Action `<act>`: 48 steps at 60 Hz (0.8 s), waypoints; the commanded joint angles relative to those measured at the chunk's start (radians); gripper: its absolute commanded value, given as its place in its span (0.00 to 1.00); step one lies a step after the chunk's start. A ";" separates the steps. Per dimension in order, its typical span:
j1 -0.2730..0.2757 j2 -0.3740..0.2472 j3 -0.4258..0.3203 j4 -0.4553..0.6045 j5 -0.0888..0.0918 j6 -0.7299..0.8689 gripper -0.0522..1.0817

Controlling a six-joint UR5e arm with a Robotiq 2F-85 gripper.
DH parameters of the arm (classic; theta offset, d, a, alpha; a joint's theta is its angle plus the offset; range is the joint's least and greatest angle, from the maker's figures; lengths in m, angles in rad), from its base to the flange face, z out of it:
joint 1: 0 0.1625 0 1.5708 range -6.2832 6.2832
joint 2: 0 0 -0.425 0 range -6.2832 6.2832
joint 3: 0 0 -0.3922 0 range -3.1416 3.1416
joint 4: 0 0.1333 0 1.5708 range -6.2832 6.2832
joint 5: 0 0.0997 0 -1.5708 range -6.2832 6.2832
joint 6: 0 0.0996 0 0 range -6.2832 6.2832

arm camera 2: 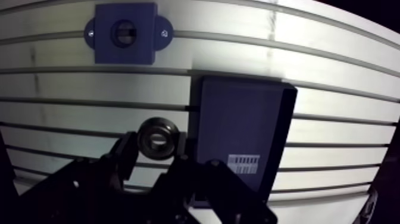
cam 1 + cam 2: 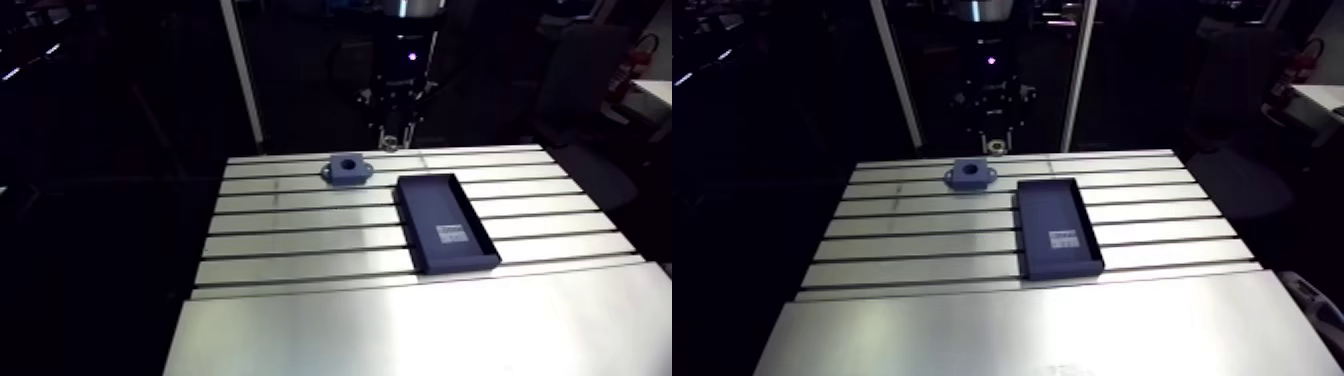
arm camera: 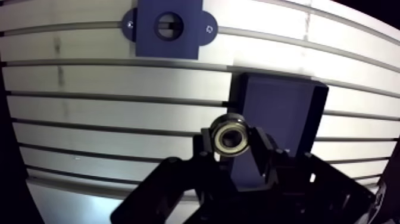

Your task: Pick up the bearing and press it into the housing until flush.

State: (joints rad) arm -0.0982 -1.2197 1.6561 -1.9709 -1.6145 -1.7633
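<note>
Wrist view: the end effector (image 3: 231, 142) is clamped on the bearing (image 3: 231, 136), a bright metal ring pinched by its outer rim between the two dark fingers and held clear above the tabletop (image 3: 107, 113). The ring shows its open face to the camera, so its bore appears to run roughly along the line of sight, much as the round bore of the housing (image 3: 168, 27) does. The housing, a dark-blue block with a mounting ear at each side, sits flat on the slotted tabletop ahead of the fingers and well apart from them, several slots farther on and offset to the side away from the tray (image 3: 280, 107). The tray, a shallow dark rectangular box, lies below and just beside the fingers, its long axis running across the slots. Judged from this, the pick-up is done; the coming move is a carry forward and sideways until the ring is centred over the housing bore, then a straight press.
</note>
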 commanded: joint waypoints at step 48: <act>0.069 0.185 -0.157 -0.016 -0.008 0.026 0.72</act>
State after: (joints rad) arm -0.0391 -1.0589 1.5140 -1.9827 -1.6226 -1.7376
